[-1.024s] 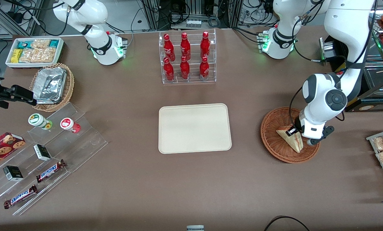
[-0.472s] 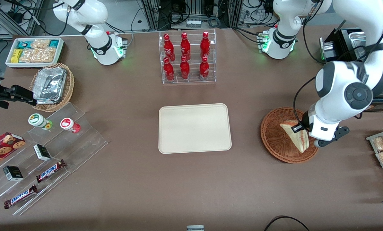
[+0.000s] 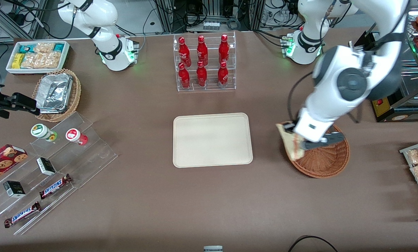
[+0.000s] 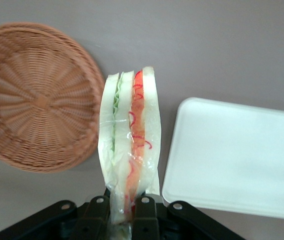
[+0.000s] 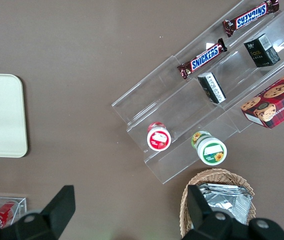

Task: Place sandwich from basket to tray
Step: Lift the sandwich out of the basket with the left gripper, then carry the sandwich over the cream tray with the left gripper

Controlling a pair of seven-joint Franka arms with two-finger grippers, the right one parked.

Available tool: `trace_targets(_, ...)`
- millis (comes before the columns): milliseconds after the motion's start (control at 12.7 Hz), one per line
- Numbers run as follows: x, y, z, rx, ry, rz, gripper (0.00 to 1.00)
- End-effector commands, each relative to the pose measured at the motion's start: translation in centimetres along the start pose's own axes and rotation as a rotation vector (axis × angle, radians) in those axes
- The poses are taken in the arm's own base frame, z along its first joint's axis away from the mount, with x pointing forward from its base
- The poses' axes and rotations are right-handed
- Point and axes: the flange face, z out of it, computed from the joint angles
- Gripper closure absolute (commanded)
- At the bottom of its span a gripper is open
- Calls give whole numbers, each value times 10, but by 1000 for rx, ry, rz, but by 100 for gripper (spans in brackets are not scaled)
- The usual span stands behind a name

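The tool (image 4: 122, 210) is clamped on the sandwich (image 4: 129, 145), which projects from between its fingers. Both hang above the basket (image 3: 326, 159) rim nearest the tray (image 3: 212, 140), mid-counter.

So the gripper (image 3: 297, 140) is up over the basket's (image 3: 329, 161) rim on the side facing the tray (image 3: 212, 140), clamped on the sandwich (image 3: 290, 142). Sandwich hangs in the air between its fingers (image 4: 98, 220), partly past the rim, above the table (image 3: 209, 196). Basket sits below the gripper toward the working arm's end, tray toward the parked arm's end, bare table between them.
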Motion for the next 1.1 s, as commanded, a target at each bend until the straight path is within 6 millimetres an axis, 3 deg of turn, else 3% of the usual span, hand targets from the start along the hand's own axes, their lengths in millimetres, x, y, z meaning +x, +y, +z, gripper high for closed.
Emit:
trace_targets(0,-16,73,25,31,-9,89,100)
trace_targets(236,-48,148,60,46,-27,145,100)
trace_targets(551,-94,218,118,62,26,179,100)
trace_targets(787,-123,254,160,63,86,178,100)
trace_targets(1024,-139,270,193,64,91,216,100)
